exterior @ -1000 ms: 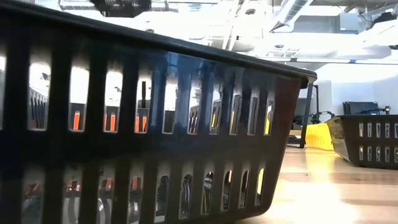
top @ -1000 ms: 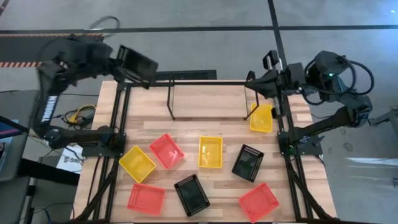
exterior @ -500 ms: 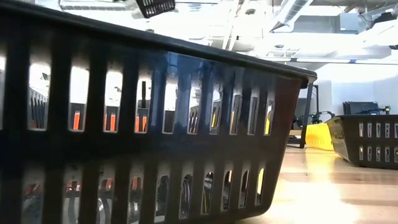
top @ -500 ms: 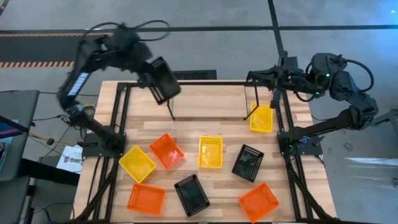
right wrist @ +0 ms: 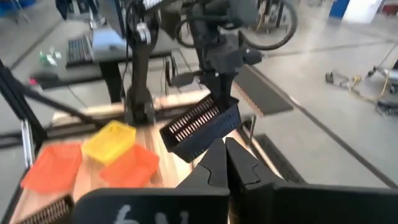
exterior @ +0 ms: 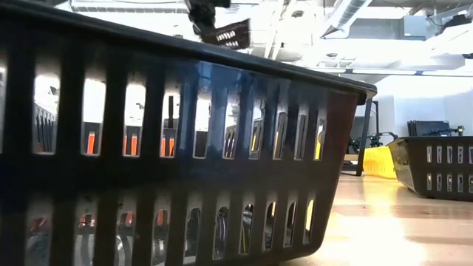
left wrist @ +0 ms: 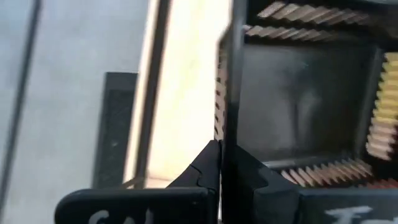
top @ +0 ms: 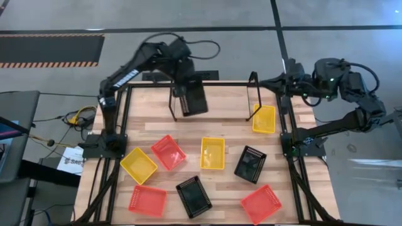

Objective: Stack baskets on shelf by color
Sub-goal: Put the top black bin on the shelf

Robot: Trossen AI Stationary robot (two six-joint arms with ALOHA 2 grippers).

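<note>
The left gripper (top: 186, 85) is clamped on the rim of a black basket (top: 194, 98) and holds it in the air above the left part of the shelf (top: 213, 83), at the far side of the counter (top: 220, 135). In the left wrist view the gripper's fingers (left wrist: 208, 167) pinch the basket wall edge-on. In the low view the held basket shows high up, tilted.

The right gripper (top: 267, 80) is closed on nothing and sits beyond the counter's far right corner, just past the shelf's right post; its fingers meet in the right wrist view.

One yellow basket (top: 264, 118) lies on the counter just near of the shelf's right end.

The remaining baskets lie loose on the near half of the counter:
- a yellow basket (top: 138, 165) at the left;
- a red-orange basket (top: 168, 152) just right of it;
- a yellow basket (top: 212, 153) at centre;
- a black basket (top: 250, 164) right of centre;
- a red-orange basket (top: 147, 199) near left;
- a black basket (top: 193, 196) near centre, filling the low view's foreground;
- a red-orange basket (top: 261, 203) near right.
</note>
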